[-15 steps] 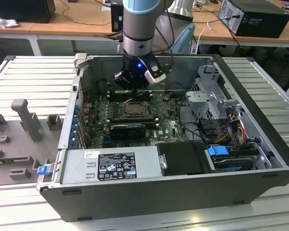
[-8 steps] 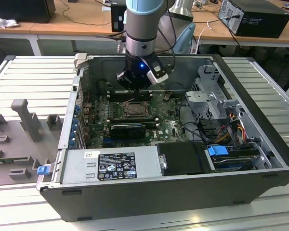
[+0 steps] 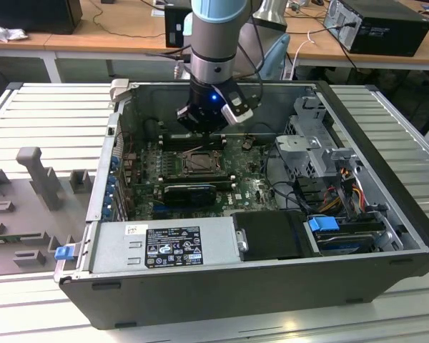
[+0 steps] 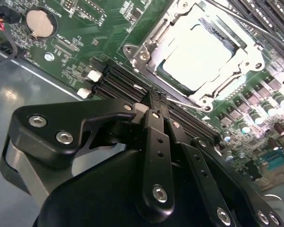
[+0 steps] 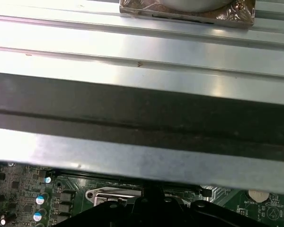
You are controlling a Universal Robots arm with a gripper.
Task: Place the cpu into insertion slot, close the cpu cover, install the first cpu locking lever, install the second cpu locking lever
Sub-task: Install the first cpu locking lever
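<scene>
My claw (image 4: 154,97) hangs inside the open computer case (image 3: 386,214), its 2 fingers pressed together with nothing between them. Just beyond its tips I see the cpu (image 4: 199,56) seated in the insertion slot (image 3: 202,161), the cpu cover (image 4: 146,47) lying closed around it on the green motherboard (image 4: 85,28).

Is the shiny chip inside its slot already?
In. The cpu lies flat within the insertion slot, with the cpu cover framing it.

Case wall (image 5: 142,118) above green board (image 5: 28,189), socket frame (image 5: 109,194).
</scene>
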